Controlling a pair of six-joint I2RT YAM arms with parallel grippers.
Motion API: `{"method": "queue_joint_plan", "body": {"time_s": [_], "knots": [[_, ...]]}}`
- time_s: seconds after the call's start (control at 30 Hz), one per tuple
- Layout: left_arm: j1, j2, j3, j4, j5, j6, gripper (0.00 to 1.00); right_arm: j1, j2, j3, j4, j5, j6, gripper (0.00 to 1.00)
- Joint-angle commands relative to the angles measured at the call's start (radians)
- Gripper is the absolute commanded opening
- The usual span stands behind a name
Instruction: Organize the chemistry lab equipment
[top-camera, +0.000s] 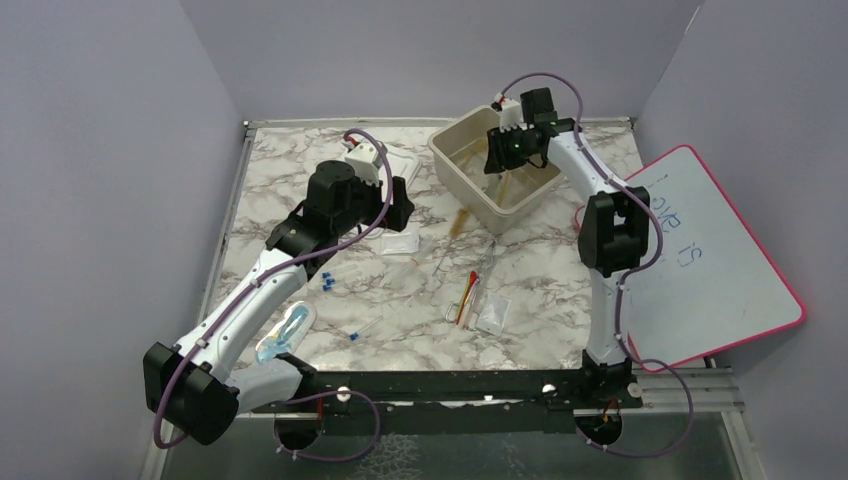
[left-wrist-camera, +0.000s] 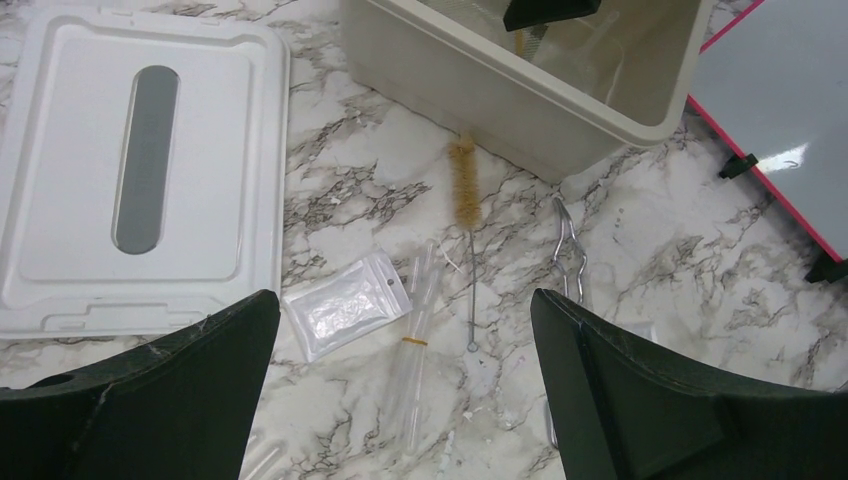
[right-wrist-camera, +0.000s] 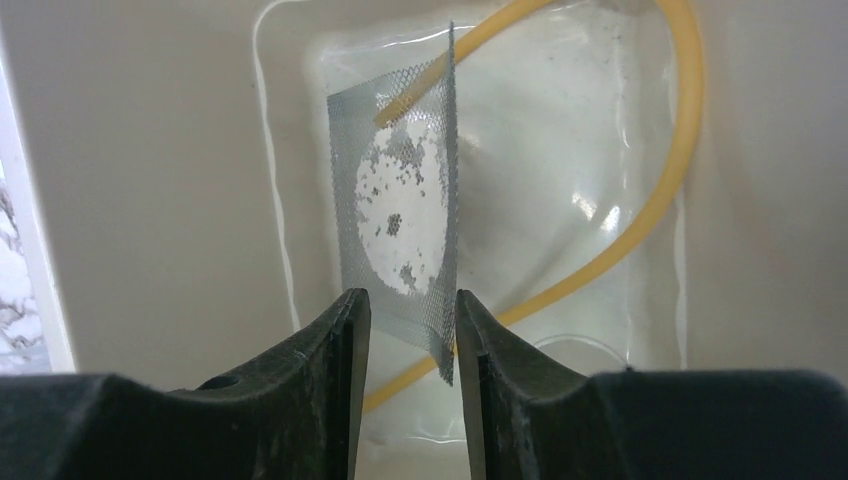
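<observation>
Right gripper (right-wrist-camera: 410, 302) | jaws parted beside grey wire-mesh square (right-wrist-camera: 395, 215) | inside beige plastic bin (top-camera: 460, 190), tabletop's far edge | next: retreat straight up, avoid snagging mesh

Top view looks down from high behind the near edge over the whole tabletop (top-camera: 400, 330); left wrist faces the beige bin (left-wrist-camera: 450, 70) from farther off; right wrist peers closely into that bin.
</observation>
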Motion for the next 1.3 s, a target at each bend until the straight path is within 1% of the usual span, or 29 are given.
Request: {"method": "queue_joint_plan", "body": {"time_s": [0.0,0.13,0.23,0.43,0.57,0.67,0.8,0.87,1.0,1.1,1.27], "knots": [[0.001,-0.025,-0.008,0.038,0.037,0.017,0.99,0.0,-0.115,-0.027,0.059,0.1,0.086,0.42],[0.001,-0.022,-0.022,0.036,0.05,0.014,0.99,0.001,-0.251,-0.115,0.106,0.133,0.143,0.44],[0.001,-0.021,-0.036,0.029,0.069,0.01,0.99,0.004,-0.368,-0.21,0.131,0.137,0.225,0.46],[0.001,-0.016,-0.068,0.018,0.091,-0.012,0.99,0.02,-0.645,-0.49,0.172,0.171,0.367,0.55],[0.001,-0.011,-0.083,0.007,0.091,-0.027,0.99,0.037,-0.8,-0.66,0.169,0.186,0.446,0.57],[0.001,0.0,-0.1,0.001,0.083,-0.051,0.99,0.076,-0.901,-0.766,0.159,0.198,0.511,0.57],[0.001,0.052,-0.126,-0.022,0.041,-0.117,0.97,0.198,-1.014,-0.893,0.177,0.267,0.603,0.57],[0.001,0.114,-0.117,-0.055,0.043,-0.126,0.92,0.248,-1.045,-0.948,0.197,0.287,0.649,0.57],[-0.001,0.254,-0.085,-0.09,0.077,-0.146,0.74,0.307,-1.078,-1.048,0.28,0.304,0.731,0.56],[-0.009,0.34,-0.064,-0.093,0.086,-0.15,0.61,0.324,-1.089,-1.1,0.335,0.285,0.754,0.54],[-0.027,0.463,-0.024,-0.099,0.086,-0.16,0.57,0.327,-1.11,-1.158,0.391,0.233,0.757,0.54]]}}
